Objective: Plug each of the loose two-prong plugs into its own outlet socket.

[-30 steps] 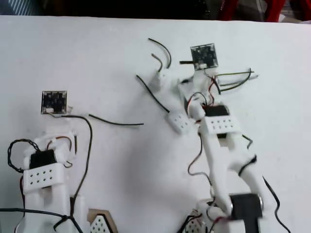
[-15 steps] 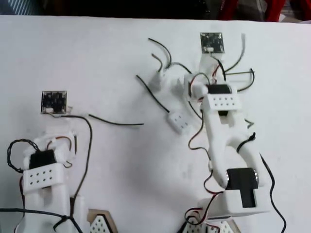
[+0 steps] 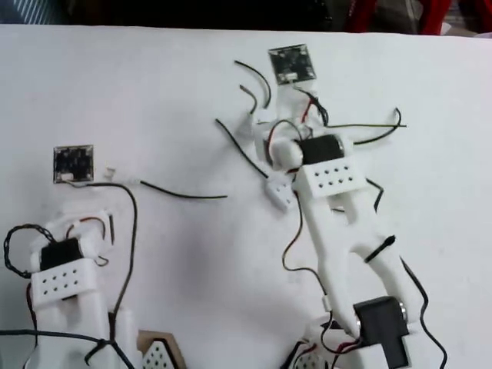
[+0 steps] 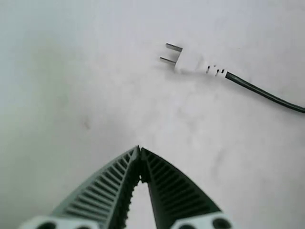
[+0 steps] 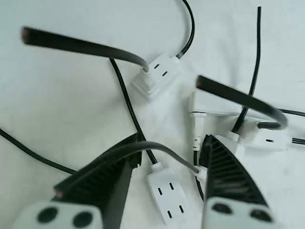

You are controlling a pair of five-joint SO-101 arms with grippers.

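While the left hand (image 4: 139,151) hung clenched above the counter (image 4: 66,76), a loose plug (image 4: 188,59) lay apart from it; the right hand (image 5: 171,143) gaped over tangled cords (image 5: 127,102) and three white sockets (image 5: 167,195).

A white table (image 3: 115,84) ends at a dark room with red shapes (image 3: 434,14) behind.

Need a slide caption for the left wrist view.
Left pincer shut over the white table, a loose two-prong plug on its black cord lying ahead, untouched.
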